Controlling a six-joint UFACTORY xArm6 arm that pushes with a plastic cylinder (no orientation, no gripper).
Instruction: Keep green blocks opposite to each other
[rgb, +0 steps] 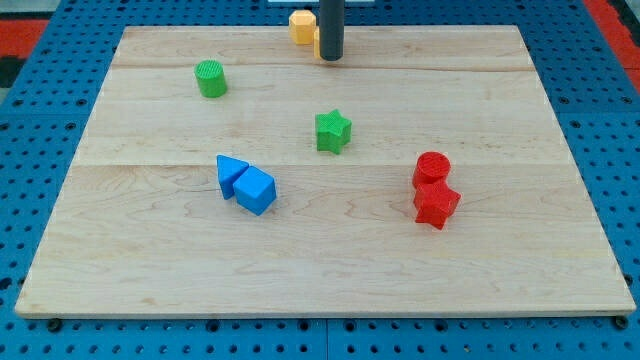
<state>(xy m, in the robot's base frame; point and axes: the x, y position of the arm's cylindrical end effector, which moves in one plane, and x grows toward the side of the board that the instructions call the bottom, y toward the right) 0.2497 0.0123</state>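
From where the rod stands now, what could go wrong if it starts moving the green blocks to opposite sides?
1. My tip rests against the yellow blocks at the view's top edge of the board; a careless start could push them off.
2. The green star sits mid-board; pushed toward the view's bottom left, it may hit the blue blocks.
3. The green cylinder may roll or slip sideways off my tip.

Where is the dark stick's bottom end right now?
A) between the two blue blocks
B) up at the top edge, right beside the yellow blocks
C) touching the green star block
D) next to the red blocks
B: my tip sits at the view's top edge of the wooden board, right against the yellow blocks, far from the green star block.
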